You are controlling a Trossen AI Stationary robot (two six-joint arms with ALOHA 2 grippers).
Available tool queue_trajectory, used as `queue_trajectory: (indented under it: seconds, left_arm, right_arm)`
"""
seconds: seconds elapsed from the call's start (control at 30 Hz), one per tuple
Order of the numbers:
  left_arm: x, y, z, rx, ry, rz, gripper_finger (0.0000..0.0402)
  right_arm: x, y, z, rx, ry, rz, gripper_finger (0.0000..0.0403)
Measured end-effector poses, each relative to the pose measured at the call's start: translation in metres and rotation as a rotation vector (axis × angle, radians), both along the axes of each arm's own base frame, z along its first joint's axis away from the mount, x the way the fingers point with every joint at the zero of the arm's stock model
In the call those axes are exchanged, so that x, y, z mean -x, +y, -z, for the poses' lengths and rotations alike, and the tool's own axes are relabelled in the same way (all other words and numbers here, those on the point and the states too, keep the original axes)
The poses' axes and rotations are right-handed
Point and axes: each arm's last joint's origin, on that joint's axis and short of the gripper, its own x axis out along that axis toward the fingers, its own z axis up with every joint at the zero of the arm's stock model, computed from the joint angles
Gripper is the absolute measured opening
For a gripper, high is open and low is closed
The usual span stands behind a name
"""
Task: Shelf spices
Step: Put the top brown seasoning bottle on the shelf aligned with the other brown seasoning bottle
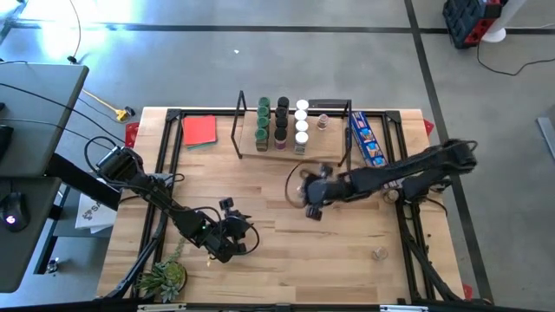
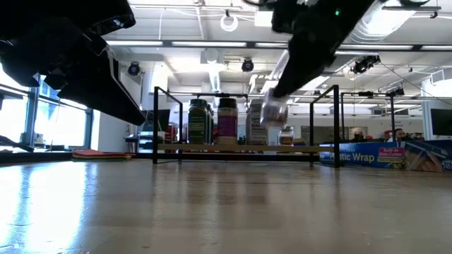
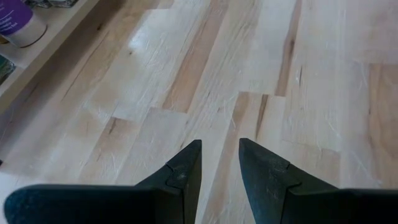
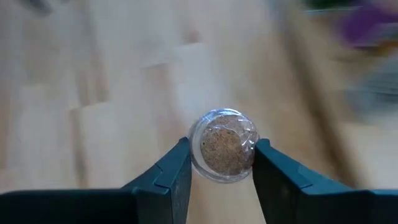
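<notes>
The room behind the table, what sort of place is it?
Probably a lab or workshop: a bare concrete floor, exposed ceiling ducts with hanging lights, and a side desk trailing cables.

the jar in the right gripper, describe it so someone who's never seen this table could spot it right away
Start at the shelf at the table's far edge, where jars stand in rows. Come toward the table's middle to the right gripper, in front of the shelf. The jar sits between its fingers: clear, filled with tan-brown spice, and off the shelf, unlike the shelved jars.
</notes>
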Motion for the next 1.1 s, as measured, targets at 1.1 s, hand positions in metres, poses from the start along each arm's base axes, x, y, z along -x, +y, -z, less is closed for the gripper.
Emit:
queue_trajectory:
  seconds: [1.1]
  left_arm:
    - [-0.005, -0.002, -0.003, 0.005, -0.039, 0.027, 0.0103]
  right_arm:
    - [0.008, -0.192, 0.021, -0.061, 0.295, 0.283, 0.0141]
